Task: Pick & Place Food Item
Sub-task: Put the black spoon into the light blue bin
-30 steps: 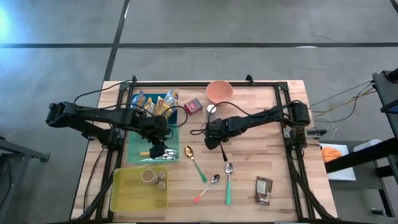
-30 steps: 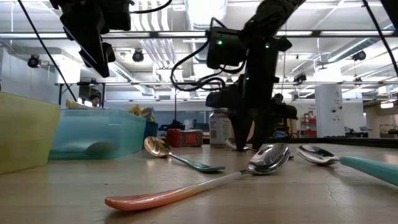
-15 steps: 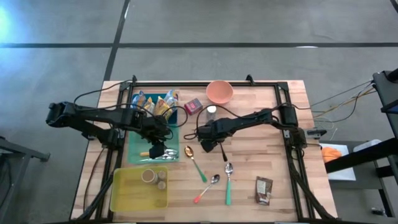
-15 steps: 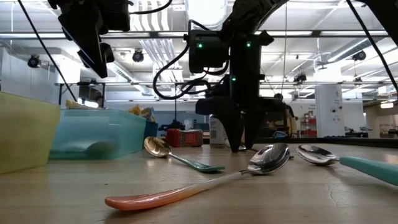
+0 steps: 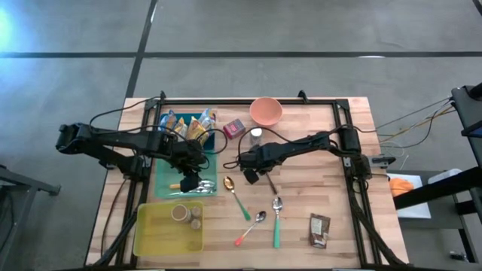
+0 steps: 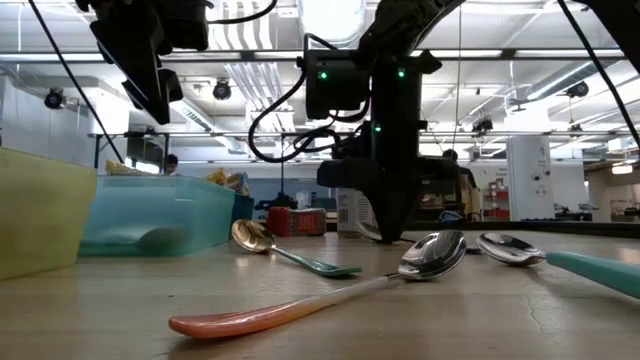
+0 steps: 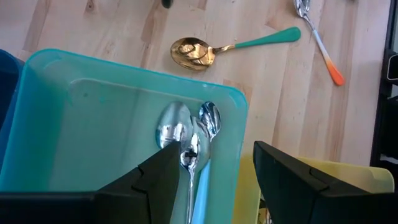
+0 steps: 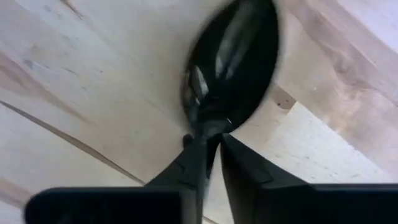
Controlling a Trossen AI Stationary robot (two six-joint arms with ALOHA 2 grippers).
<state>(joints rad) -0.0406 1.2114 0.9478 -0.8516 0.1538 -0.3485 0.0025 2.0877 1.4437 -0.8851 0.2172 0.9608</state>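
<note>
A black spoon [image 8: 233,56] lies on the wooden table [image 5: 316,173] near its middle, with my right gripper [image 8: 211,146] shut on it. In the high view that gripper [image 5: 252,175] points down at the table. My left gripper [image 7: 214,158] hangs open above the teal bin [image 7: 93,124], which holds silver spoons [image 7: 189,134]. Snack packets [image 5: 188,124] fill a blue bin at the far left. A brown packet [image 5: 319,229] lies flat near the front right. My right gripper pinches the black spoon's neck [image 8: 205,124], where the bowl meets the handle, between its two fingers. The fingers come from above, pointing steeply down. The bowl seems to lie on the table ahead of the fingers.
A gold-bowled teal spoon [image 5: 235,192], an orange-handled spoon [image 5: 252,226] and a green-handled spoon [image 5: 276,222] lie in front of the grippers. A pink bowl [image 5: 265,111], a red box [image 5: 235,129] and a can [image 5: 256,135] stand farther back. A yellow bin [image 5: 154,237] sits at the front left.
My right gripper has gone a little toward the table's left and tipped more steeply down over the black spoon. Its fingers, apart half a second ago, have shut on the spoon. The spoon has shifted and turned a little.
</note>
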